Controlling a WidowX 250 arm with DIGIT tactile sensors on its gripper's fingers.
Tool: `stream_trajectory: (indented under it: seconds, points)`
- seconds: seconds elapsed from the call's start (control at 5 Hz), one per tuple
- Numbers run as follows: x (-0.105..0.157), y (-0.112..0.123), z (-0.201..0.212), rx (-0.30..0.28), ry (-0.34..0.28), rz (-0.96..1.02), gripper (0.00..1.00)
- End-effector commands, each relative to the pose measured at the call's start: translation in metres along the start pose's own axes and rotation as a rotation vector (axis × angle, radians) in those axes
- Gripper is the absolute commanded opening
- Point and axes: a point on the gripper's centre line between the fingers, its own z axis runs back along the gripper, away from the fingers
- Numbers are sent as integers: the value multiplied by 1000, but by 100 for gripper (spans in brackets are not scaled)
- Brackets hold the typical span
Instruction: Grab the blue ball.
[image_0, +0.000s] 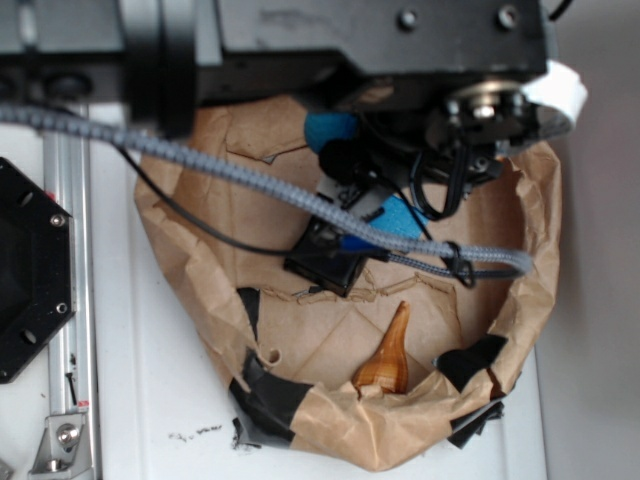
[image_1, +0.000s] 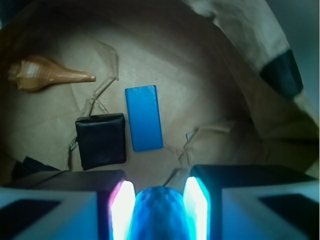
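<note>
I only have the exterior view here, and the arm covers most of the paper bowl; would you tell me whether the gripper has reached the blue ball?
Observer: In the wrist view the blue ball sits right between the two fingers of the gripper, whose pads flank it closely on both sides.
Operator: Thank you. Is anything else near it?
Observer: A flat blue block lies on the paper beyond the ball, apart from it.
Operator: And that black thing under the cable?
Observer: It is a black square pad, lying beside the block, not touching the ball.
</note>
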Motion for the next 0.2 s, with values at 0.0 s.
stream_trajectory:
  seconds: [0.0]
  points:
    - [6,-14,44,-97,-210,358,0]
